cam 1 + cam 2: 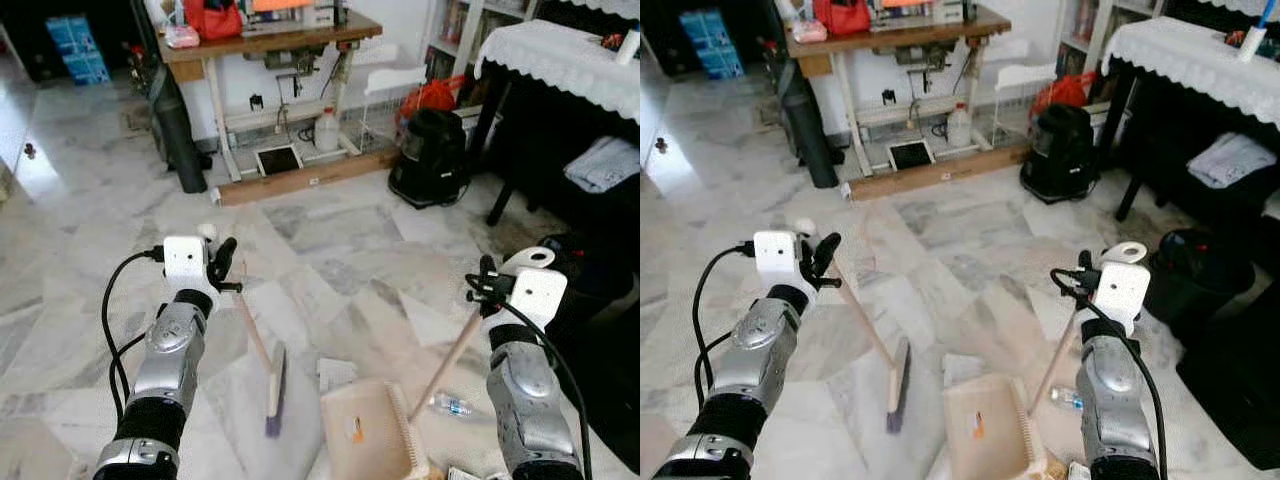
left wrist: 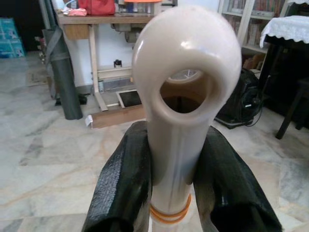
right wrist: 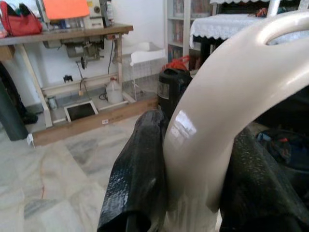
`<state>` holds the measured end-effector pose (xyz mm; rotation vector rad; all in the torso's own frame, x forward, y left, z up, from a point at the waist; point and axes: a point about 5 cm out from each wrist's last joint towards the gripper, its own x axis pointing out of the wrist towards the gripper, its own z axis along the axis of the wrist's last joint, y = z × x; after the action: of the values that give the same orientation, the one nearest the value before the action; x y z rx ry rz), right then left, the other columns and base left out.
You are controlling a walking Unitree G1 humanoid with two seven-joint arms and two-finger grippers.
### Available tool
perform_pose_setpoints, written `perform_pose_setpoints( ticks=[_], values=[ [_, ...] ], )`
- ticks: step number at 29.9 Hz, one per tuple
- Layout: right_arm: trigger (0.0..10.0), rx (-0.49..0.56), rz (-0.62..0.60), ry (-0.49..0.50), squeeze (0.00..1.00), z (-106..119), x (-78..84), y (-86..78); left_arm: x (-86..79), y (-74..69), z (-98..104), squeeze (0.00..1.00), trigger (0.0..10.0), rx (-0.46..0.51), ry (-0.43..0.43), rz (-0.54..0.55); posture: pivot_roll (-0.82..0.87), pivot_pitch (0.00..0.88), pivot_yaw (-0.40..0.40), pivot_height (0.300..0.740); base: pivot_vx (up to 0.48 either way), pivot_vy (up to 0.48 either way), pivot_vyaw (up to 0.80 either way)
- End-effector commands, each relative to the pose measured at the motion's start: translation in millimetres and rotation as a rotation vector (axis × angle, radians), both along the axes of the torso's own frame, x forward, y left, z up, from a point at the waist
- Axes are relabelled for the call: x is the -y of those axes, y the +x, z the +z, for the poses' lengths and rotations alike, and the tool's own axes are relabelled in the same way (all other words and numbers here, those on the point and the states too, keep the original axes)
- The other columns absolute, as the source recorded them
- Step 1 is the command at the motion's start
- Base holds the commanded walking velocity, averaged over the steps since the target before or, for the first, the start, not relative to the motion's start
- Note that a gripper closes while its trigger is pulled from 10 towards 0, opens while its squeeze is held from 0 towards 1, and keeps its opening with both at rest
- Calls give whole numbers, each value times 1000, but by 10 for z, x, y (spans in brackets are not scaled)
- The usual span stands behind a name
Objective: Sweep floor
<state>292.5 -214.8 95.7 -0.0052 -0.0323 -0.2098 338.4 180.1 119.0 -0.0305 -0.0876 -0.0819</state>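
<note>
My left gripper [image 1: 224, 262] is shut on the cream handle of a broom [image 1: 255, 335]; its brush head [image 1: 275, 388] rests on the marble floor between my arms. In the left wrist view the handle's looped end [image 2: 186, 87] stands between the black fingers [image 2: 120, 188]. My right gripper [image 1: 487, 285] is shut on the long handle of a cream dustpan [image 1: 366, 432], which sits on the floor just right of the brush. The right wrist view has that handle [image 3: 217, 130] clamped between the fingers [image 3: 140, 179]. A small plastic bottle [image 1: 451, 405] and a scrap of paper [image 1: 336, 372] lie by the pan.
A sewing table [image 1: 270, 60] stands at the back with a dark rolled mat [image 1: 180, 130] leaning by it. A black vacuum [image 1: 430, 155] sits to the right. A dark table with a white lace cloth [image 1: 560, 60] lines the right side. Open marble floor [image 1: 80, 200] spreads left.
</note>
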Motion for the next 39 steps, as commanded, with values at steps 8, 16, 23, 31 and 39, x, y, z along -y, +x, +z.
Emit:
perform_pose_setpoints(
  ticks=[8,16,23,31,39],
  values=[
    [10000,0,31,-87,0,-37,-39,-37,-36,-15,5,0,10000,-3,49,-9,-110,23,19,740,0,0,0],
    [10000,-46,-2,-138,0,-192,10,-117,-35,-43,-29,0,10000,-22,54,-22,-104,37,19,740,0,0,0],
    [10000,-44,-95,-129,0,-271,83,-167,-47,-72,-56,0,10000,-35,60,-30,-97,50,23,740,0,0,0],
    [10000,-79,-163,-149,0,-418,163,-174,-41,-95,-76,0,10000,-43,60,-36,-84,58,26,740,0,0,0],
    [10000,-144,-163,-145,0,-608,116,-210,-7,-109,-83,0,10000,-50,56,-64,-71,63,27,740,0,0,0]
  ],
)
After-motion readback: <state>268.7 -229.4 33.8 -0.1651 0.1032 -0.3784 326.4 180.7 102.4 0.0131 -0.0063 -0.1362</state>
